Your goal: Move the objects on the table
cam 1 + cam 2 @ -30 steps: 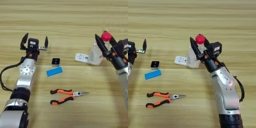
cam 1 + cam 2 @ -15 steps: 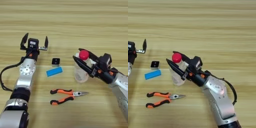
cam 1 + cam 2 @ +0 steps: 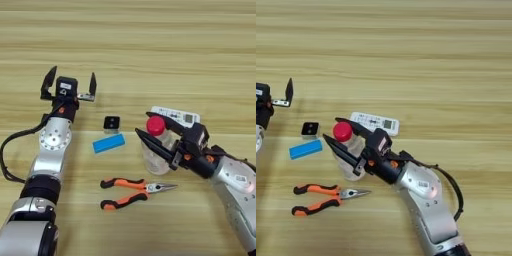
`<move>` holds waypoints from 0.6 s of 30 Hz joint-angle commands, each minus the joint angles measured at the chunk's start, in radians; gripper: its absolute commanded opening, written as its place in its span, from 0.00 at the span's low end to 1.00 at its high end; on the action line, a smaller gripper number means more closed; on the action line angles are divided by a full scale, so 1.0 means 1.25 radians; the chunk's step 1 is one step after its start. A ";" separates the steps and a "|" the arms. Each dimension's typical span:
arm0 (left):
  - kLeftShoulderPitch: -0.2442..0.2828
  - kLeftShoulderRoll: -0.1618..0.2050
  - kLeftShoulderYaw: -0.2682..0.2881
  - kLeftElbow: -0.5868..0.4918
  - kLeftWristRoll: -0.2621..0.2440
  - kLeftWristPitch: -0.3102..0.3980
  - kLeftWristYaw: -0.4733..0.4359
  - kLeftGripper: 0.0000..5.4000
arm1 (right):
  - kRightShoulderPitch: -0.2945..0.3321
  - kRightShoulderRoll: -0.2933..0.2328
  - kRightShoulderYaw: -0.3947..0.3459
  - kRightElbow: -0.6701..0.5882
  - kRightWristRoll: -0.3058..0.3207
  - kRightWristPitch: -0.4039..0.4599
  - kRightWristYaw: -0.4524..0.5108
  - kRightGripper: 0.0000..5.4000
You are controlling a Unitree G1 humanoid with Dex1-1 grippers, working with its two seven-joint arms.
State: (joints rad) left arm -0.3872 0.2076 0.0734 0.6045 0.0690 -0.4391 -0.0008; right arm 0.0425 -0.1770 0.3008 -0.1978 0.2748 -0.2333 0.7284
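Gripping the bottle [image 3: 156, 150] below its red cap, the right hand [image 3: 159, 137] apparently rests it upright beside the pliers [image 3: 131, 192]. Left hand [image 3: 69, 85] hovers open, idle.

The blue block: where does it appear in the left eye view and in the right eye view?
Left eye view: the blue block lies left of center, just below the small black cube.
Right eye view: it lies near the left edge, again below the cube.
Shared landmark: the pliers, below and right of it in both.
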 commanded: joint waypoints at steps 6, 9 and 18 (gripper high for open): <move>-0.014 0.003 0.000 0.009 0.001 -0.003 0.001 1.00 | -0.016 0.007 -0.001 0.010 0.044 0.011 0.018 0.37; -0.014 0.002 0.000 0.009 0.001 -0.003 0.001 1.00 | -0.019 0.005 -0.002 0.014 0.053 0.023 0.022 0.37; -0.015 0.003 0.000 0.014 0.001 -0.004 0.000 1.00 | -0.029 -0.007 -0.010 0.017 0.069 0.054 0.027 0.37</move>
State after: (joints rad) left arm -0.3878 0.2076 0.0734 0.6088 0.0690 -0.4392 -0.0008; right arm 0.0224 -0.1812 0.2972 -0.1807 0.3539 -0.1804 0.7559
